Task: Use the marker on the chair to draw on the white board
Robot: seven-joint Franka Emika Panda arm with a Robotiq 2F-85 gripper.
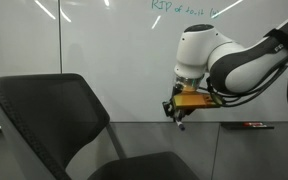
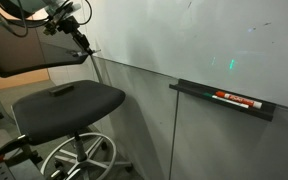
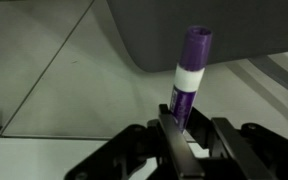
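In the wrist view my gripper (image 3: 184,132) is shut on the marker (image 3: 190,75), a purple stick with a white band and a purple cap, which stands up from between the jaws. In both exterior views the gripper (image 1: 177,111) (image 2: 79,36) hangs close in front of the white board (image 1: 104,45) (image 2: 204,40), above and beyond the chair (image 1: 54,115) (image 2: 69,98). The marker's end (image 2: 88,48) points at the board; I cannot tell whether it touches. A dark grey shape fills the top of the wrist view.
A dark tray (image 2: 199,92) on the board holds another marker with red-orange markings (image 2: 236,99) (image 1: 247,126). Green handwriting (image 1: 182,7) runs along the board's top. The chair's ringed base (image 2: 79,155) stands on the floor below the seat.
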